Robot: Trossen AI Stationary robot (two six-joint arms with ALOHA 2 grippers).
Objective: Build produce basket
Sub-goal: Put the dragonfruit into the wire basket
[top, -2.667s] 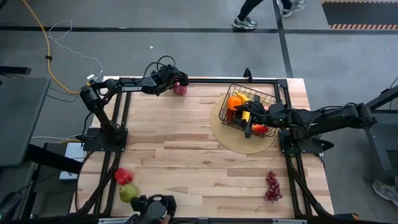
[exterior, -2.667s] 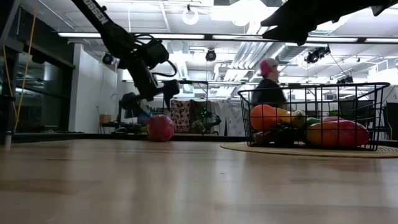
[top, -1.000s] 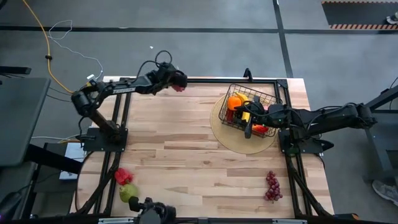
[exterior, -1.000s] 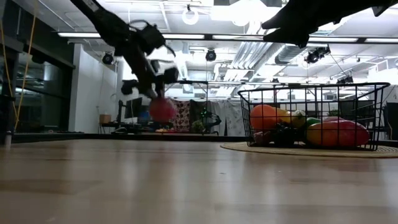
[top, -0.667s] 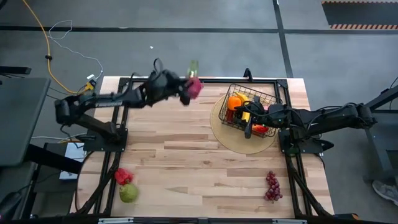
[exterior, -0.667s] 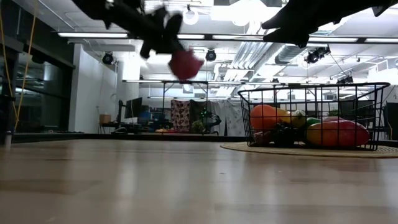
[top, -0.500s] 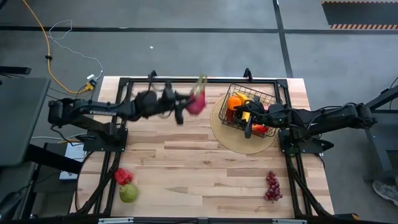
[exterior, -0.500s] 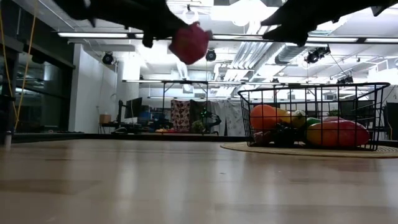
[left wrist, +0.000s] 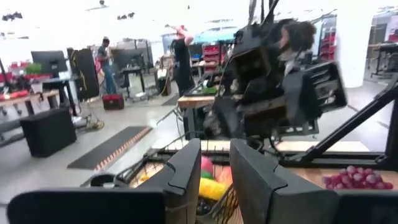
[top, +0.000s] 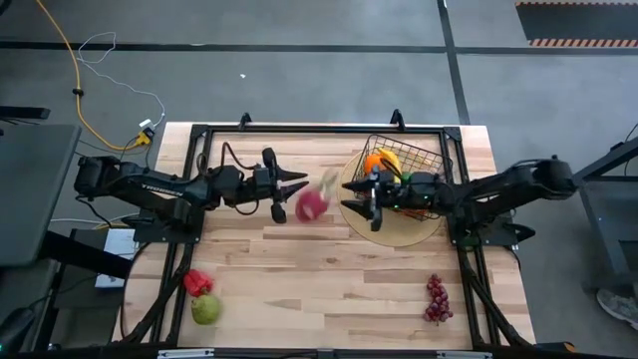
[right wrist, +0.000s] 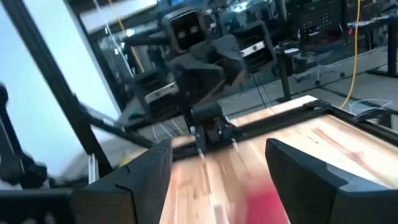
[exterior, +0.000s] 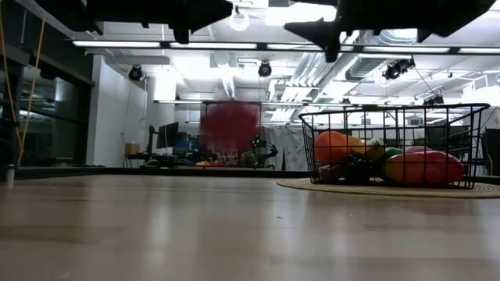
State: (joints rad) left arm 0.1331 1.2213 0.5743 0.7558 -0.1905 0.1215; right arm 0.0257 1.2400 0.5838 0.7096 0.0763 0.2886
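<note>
The dragon fruit (top: 312,205), pink and blurred, is in the air between the two arms, clear of both sets of fingers. In the low view it shows as a reddish smear (exterior: 230,126) above the bench (top: 299,269), touching nothing. It is too smeared to tell which way its long axis points; a pale greenish tip shows on the side toward the basket.

The left gripper (top: 289,188) is just beside the fruit, on the side away from the basket, its fingers (left wrist: 186,177) released, with only a narrow gap and nothing between them. The right gripper (top: 365,204) is on the fruit's other side, at the near edge of the basket (top: 424,160), its fingers (right wrist: 146,171) spread wide and empty, pointing toward the left arm.

The basket sits on a round tan mat (top: 399,234) and holds an orange (exterior: 332,146) and other produce. Grapes (top: 436,297) lie well apart near the bench's right front; a red pepper (top: 196,282) and green pear (top: 205,309) touch at the left front.
</note>
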